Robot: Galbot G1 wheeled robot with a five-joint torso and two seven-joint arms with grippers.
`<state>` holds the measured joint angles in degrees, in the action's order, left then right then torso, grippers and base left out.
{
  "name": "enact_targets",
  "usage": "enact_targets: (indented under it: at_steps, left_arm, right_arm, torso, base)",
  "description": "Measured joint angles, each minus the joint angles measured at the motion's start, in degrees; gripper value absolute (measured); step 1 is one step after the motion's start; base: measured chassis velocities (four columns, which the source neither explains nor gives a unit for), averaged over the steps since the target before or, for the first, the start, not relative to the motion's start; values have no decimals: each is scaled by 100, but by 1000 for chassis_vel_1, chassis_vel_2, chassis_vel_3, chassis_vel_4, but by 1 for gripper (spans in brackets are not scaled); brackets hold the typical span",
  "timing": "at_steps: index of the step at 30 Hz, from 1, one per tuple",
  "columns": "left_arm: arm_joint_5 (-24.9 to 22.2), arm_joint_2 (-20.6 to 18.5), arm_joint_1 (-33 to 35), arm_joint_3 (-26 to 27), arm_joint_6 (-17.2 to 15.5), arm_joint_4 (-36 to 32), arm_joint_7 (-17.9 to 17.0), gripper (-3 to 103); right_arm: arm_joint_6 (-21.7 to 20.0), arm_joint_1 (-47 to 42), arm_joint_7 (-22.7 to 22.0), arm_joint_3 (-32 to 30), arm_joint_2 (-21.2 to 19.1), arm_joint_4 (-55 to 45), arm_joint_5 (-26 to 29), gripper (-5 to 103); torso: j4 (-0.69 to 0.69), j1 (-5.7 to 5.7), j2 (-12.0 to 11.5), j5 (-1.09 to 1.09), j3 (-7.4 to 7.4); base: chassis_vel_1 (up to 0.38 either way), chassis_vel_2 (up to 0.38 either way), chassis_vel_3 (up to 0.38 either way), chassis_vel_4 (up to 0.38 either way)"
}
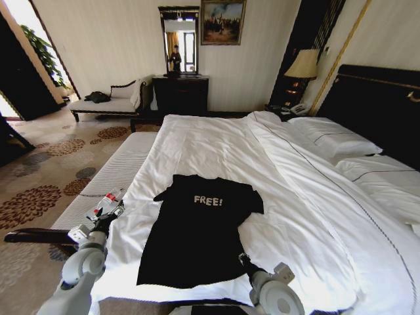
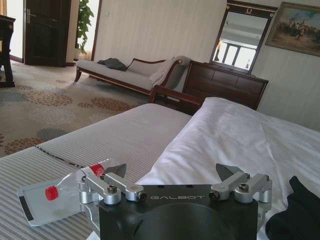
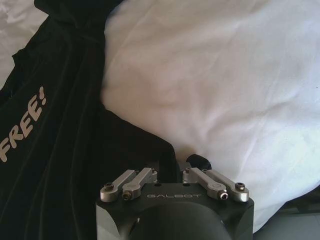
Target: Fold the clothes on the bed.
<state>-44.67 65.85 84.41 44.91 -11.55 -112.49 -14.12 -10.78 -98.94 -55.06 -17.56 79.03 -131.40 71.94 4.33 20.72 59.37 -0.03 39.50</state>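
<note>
Right wrist view: right claw point(image 3: 172, 172) closing at T-shirt point(image 3: 60, 145) hem.

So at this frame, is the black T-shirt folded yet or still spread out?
Spread out. The T-shirt lies flat on the bed, both sleeves out and the FREE! lettering fully showing. The right gripper is at its hem corner.

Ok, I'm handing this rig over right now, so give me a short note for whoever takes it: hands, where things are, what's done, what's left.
Left hand: open, empty, over the bed's left edge, beside the T-shirt's left side, not touching it.
Right hand: fingers close together at the shirt's lower right hem; whether they pinch the fabric cannot be told.
T-shirt: spread flat, lettering up, on the white duvet near the foot of the bed.
Small red-and-white bottle: on the striped bench by the left hand.
Done: shirt laid out. Left: every fold.
</note>
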Motion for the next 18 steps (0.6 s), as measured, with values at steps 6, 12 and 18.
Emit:
enact_targets:
  at_steps: [6,12,18]
  left_arm:
    - [0,0,-1,-10,2,0,0,100]
    - [-8,-13,-23,-4,3,0,-2,100]
    - [-13,1,-69,-27,3,28,-4,100]
  right_arm:
    - [53,-34,27,-23,-38,-11,-47,2]
    - [122,-236,-62,-93,-101,-203,-114,0]
    - [221,-594,-385,-163,-161,-483,-370,0]
  torso:
    - [0,0,0,0,0]
    - [0,0,0,0,0]
    - [0,0,0,0,0]
  base:
    - [0,0,0,0]
    - [0,0,0,0]
    - [0,0,0,0]
